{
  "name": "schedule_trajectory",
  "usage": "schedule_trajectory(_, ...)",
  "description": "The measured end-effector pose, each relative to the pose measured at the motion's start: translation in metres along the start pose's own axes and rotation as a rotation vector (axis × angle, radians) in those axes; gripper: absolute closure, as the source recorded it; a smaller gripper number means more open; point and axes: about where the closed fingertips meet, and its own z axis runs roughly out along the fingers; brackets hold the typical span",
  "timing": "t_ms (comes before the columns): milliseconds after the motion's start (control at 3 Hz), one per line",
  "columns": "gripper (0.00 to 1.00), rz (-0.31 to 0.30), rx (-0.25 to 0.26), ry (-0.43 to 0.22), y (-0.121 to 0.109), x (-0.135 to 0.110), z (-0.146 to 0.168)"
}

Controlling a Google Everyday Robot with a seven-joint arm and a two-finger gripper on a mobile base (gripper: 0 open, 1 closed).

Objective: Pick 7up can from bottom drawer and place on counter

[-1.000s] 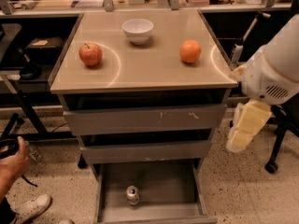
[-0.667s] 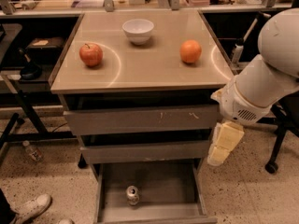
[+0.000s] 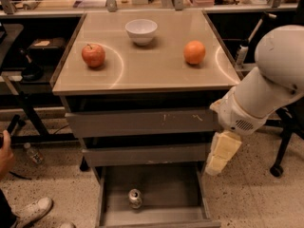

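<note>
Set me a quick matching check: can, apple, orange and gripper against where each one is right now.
Things:
1 can
2 apple
3 orange
4 gripper

Places:
A counter, picture-right side
B hanging by the bottom drawer's picture-right wall
C on the bottom drawer floor
D counter, picture-left side

Pairs: 1-C, 2-D, 3-A, 4-B

The counter (image 3: pixel 152 75) is carrying three things: a white bowl (image 3: pixel 141 31) sitting at twelve o'clock, a red apple (image 3: pixel 93 55) at nine and an orange (image 3: pixel 194 52) at three, the bowl possibly empty. The gripper (image 3: pixel 222 153) is hanging below the five o'clock corner.
</note>
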Motion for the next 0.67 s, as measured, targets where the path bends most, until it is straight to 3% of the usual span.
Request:
schedule_trajectory(333,0.00,0.062,-0.096,-0.043,0.016,0.007,0.080)
schedule_trajectory(667,0.00,0.122,-0.152,-0.083,0.027,0.013,0.168)
